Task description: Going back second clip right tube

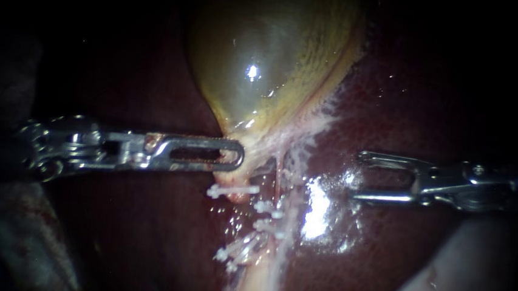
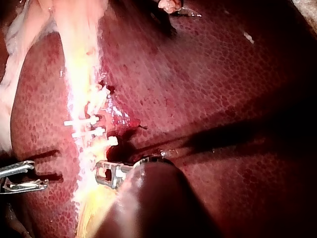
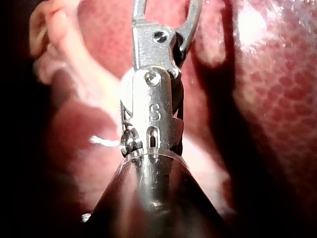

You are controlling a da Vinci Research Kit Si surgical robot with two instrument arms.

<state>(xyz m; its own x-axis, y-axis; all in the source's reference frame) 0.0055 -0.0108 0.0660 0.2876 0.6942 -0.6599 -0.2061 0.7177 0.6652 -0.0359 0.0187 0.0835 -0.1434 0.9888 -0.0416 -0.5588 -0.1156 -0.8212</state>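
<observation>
Clearly in endoscope view alone, left instrument (image 1: 237, 159) grips gallbladder (image 1: 265, 60); right instrument (image 1: 360, 176) gapes wide, empty

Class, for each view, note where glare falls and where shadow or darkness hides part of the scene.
Endoscope view: glare spots on the gallbladder and on the wet liver beside the clips; the edges are dark. Left wrist view: the left instrument throws a long shadow across the liver. Right wrist view: glare on the liver beside the right instrument.
</observation>
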